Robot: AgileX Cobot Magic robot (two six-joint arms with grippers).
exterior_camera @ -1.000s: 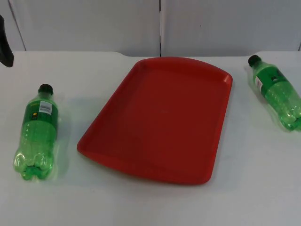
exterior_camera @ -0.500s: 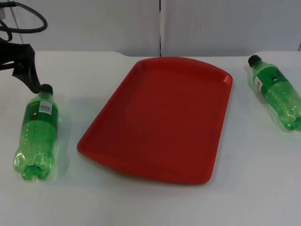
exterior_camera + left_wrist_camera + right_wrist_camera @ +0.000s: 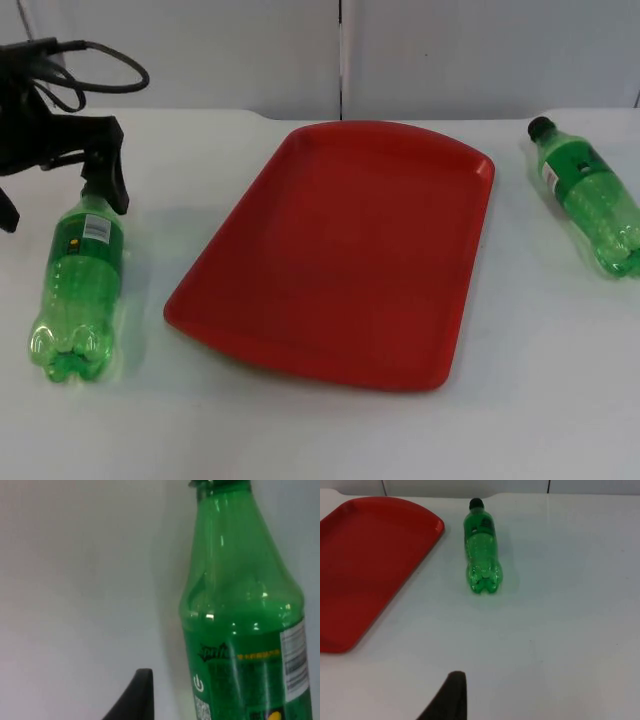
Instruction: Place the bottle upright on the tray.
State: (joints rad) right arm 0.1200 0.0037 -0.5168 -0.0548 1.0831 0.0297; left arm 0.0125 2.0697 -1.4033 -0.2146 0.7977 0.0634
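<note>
While left gripper [image 3: 60, 195] straddles its neck wide open, left bottle [image 3: 78, 277] lies flat, "Sprite" label visible; tray [image 3: 340, 250] bare; right gripper's open.

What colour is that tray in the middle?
The tray is plain red, clearest in the top view.

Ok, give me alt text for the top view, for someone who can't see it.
The left end effector sits over the cap end of a green bottle lying on the white table, left of an empty red tray. A second green bottle lies right of the tray.
</note>
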